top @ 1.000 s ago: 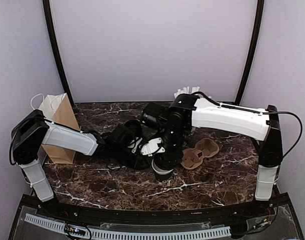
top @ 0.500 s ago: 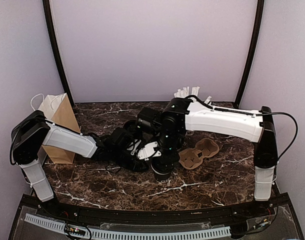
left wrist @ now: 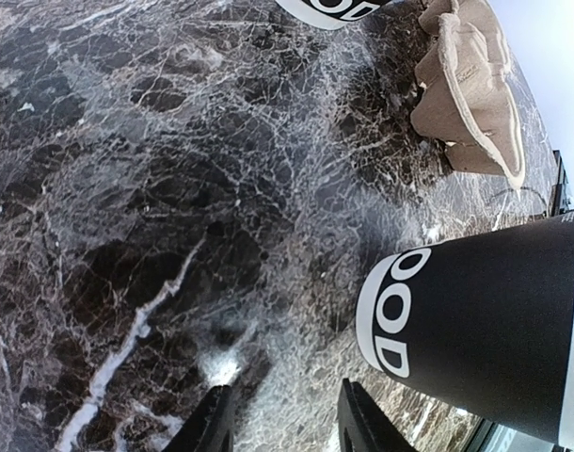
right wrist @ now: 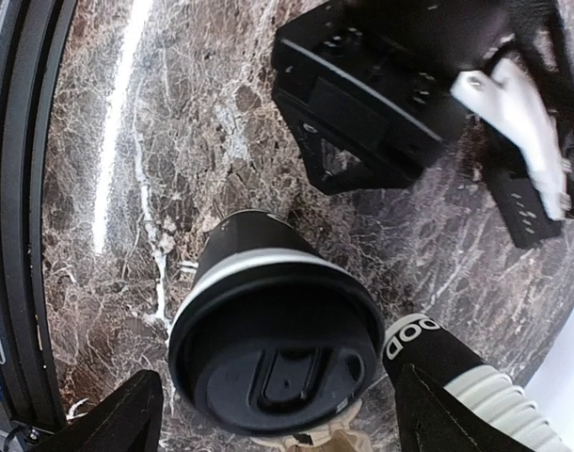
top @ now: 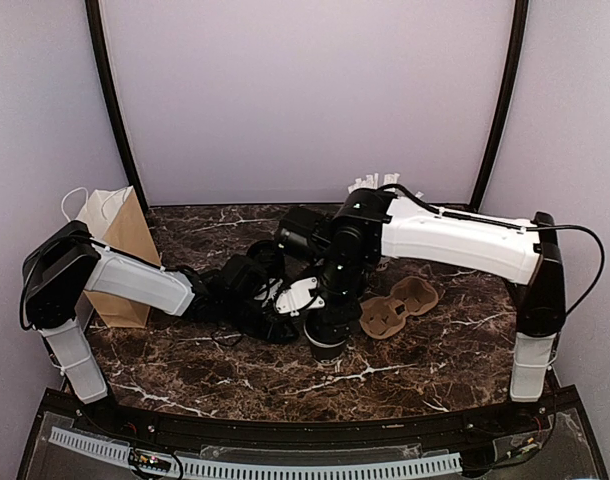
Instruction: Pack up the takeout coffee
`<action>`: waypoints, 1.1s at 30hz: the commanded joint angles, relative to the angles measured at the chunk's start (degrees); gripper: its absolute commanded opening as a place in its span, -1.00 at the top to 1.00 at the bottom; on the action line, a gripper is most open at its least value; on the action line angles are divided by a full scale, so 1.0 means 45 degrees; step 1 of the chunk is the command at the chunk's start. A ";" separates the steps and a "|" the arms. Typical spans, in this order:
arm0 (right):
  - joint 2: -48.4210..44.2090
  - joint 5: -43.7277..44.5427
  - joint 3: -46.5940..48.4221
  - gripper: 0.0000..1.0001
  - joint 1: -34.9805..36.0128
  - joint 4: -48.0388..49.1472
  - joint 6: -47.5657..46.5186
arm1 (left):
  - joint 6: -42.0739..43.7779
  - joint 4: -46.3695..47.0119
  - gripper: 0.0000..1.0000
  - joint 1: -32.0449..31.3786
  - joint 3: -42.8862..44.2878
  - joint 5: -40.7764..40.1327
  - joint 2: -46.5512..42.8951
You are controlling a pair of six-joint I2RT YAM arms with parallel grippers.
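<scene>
The takeout coffee (right wrist: 273, 311), a black paper cup with a black lid, stands upright on the marble table (top: 185, 370) near its middle (top: 325, 346). My right gripper (right wrist: 275, 377) hangs straight above it, open, one finger on each side of the lid and neither touching it. My left gripper (top: 285, 306) lies low just left of the cup, open with nothing between its fingers (left wrist: 215, 424). In the left wrist view the cup's black wall with white lettering (left wrist: 485, 330) is just outside the right finger.
A brown pulp cup carrier (top: 399, 306) lies right of the cup. A pile of black cups (right wrist: 436, 356) stands just beyond it. A brown paper bag (top: 120, 255) stands at the left edge. White wrapped straws (top: 370, 185) stick up at the back behind the right arm.
The right arm swayed slightly left over the cup and came back. The cup stayed on the table. The left arm has not moved.
</scene>
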 commanded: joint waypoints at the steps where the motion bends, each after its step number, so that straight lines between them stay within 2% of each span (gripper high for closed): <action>1: -0.1070 0.0228 0.0064 -0.74 0.0057 0.0231 -0.0030 | 0.0070 -0.0428 0.17 0.0014 0.0067 -0.0188 -0.0553; 5: -0.1414 0.0192 -0.0035 -0.73 -0.0344 0.0274 0.0013 | 0.0040 -0.1055 0.17 0.0014 0.0419 -0.0787 -0.0711; 8: -0.2019 -0.0576 -0.0007 -0.67 -0.1083 0.0586 0.0182 | -0.0851 -0.2456 0.17 -0.0001 0.0747 -0.1814 -0.1214; 11: -0.3339 -0.2422 -0.0514 -0.52 -0.2424 0.2404 0.1239 | -0.1936 -0.3656 0.14 -0.0006 0.1235 -0.3096 -0.2152; 13: -0.5145 -0.3539 -0.2551 -0.47 -0.3117 0.4430 0.2343 | -0.2504 -0.4153 0.14 -0.0023 0.1360 -0.3364 -0.2856; 15: -0.6552 -0.4319 -0.4629 -0.43 -0.3552 0.6253 0.3563 | -0.2953 -0.4257 0.16 -0.0072 0.1378 -0.3180 -0.3481; 22: -0.8272 -0.7106 -0.9108 -0.22 -0.5698 0.8575 0.7205 | -0.3932 -0.4295 0.22 -0.0671 0.1722 -0.1913 -0.4291; 28: -0.8468 -0.8574 -1.0966 -0.16 -0.6489 0.9718 0.8582 | -0.4703 -0.4099 0.28 -0.1160 0.1943 -0.1351 -0.3683; 33: -0.8034 -0.9444 -1.1582 -0.09 -0.6858 1.0765 0.9511 | -0.5101 -0.3879 0.31 -0.1290 0.1910 -0.1041 -0.3425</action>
